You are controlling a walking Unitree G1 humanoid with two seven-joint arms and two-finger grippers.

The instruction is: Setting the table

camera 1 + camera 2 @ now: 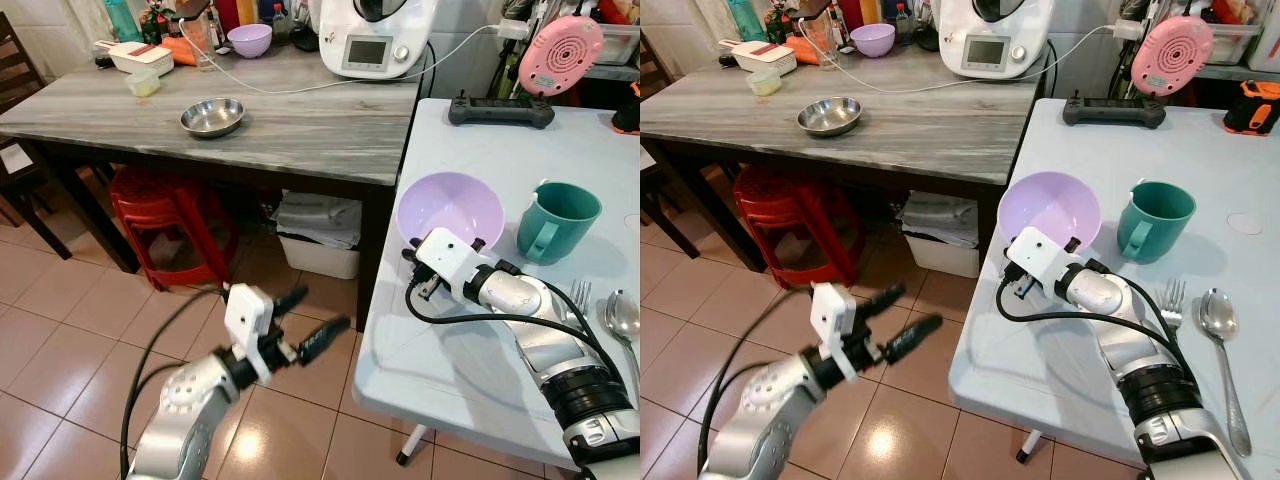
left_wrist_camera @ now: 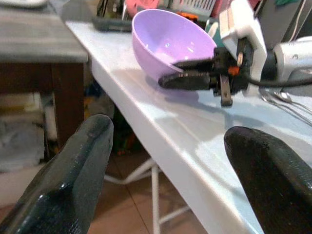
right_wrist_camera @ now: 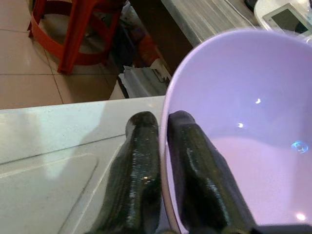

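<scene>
Our left gripper (image 1: 309, 320) hung over the tiled floor (image 1: 70, 330), short of the white table's (image 1: 1070, 350) near edge, its two black fingers spread wide with nothing between them. Our right gripper (image 3: 163, 141) lay on that white table and pinched the near rim of the lilac bowl (image 1: 1050, 210), one finger inside the wall and the other outside it, pressed together on the plastic. The bowl sat tilted at the table's left edge, just beyond the right gripper's white housing. To the right of the gripper stood a teal mug (image 1: 1152, 221), upright, near the bowl but apart from it. Nearer to us on that same side, beside our right forearm, lay a fork (image 1: 1170, 299) and a spoon (image 1: 1221, 345), side by side. Beyond the bowl, at the far end of the table, rested a black handheld controller (image 1: 1113, 110). Further left and beyond stood a grey wooden table (image 1: 300, 120) carrying a steel bowl (image 1: 212, 116) and a white kitchen machine (image 1: 375, 38).
</scene>
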